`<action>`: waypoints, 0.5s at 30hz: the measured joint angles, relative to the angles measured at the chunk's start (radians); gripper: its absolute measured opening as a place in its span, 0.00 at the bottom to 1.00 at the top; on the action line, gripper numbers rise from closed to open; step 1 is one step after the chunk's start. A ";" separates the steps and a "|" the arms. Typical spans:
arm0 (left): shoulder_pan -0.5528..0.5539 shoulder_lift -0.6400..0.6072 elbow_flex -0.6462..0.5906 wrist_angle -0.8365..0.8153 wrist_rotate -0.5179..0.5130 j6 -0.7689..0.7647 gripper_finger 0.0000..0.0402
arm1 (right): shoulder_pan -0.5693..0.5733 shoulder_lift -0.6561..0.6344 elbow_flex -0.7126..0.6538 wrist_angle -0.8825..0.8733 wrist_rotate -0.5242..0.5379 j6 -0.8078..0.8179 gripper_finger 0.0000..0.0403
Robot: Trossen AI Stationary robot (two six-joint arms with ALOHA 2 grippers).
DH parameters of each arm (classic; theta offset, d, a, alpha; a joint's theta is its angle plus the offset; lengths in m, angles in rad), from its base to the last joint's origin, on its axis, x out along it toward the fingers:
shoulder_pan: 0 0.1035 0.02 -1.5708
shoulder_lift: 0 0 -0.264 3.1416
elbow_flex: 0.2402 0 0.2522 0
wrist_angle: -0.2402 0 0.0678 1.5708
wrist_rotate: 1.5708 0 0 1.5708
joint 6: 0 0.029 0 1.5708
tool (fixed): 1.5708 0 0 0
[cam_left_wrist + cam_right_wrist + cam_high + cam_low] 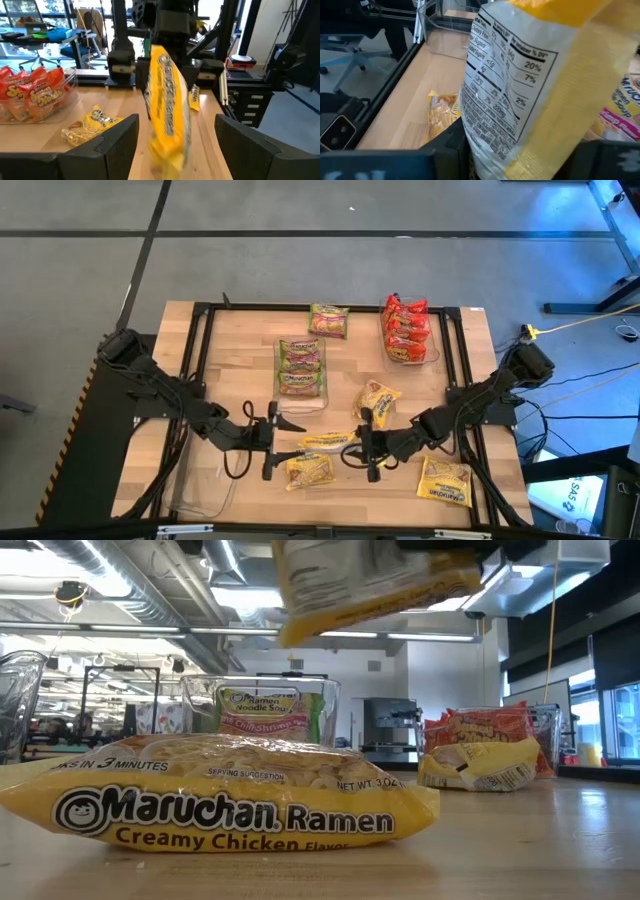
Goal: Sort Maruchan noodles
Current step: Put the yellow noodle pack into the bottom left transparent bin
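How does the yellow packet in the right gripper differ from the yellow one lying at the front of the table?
The held yellow packet hangs in the air, pinched by the right gripper; the front yellow packet lies flat on the table, touched by nothing. The held one sits between both grippers, the left gripper open beside it. Both are yellow Maruchan ramen.

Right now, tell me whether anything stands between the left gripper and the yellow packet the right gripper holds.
Nothing visible does. The right gripper holds the yellow packet aloft, and the open left gripper faces it directly; another yellow packet lies below on the table.
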 joint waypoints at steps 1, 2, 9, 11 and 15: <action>0.002 0.006 0.000 0.006 -0.002 0.001 0.63 | -0.004 0.009 0.000 0.012 -0.005 -0.001 0.31; 0.007 0.016 0.001 0.011 -0.002 0.000 0.63 | -0.013 0.019 0.000 0.025 -0.006 -0.003 0.31; 0.061 0.089 0.000 0.008 -0.005 -0.030 0.63 | -0.047 0.059 0.000 0.079 -0.039 -0.007 0.31; 0.071 0.098 0.000 0.005 0.003 -0.040 0.63 | -0.046 0.060 0.000 0.076 -0.040 -0.013 0.31; 0.083 0.097 0.000 -0.021 0.047 -0.082 0.63 | -0.045 0.060 -0.001 0.091 -0.038 -0.043 0.31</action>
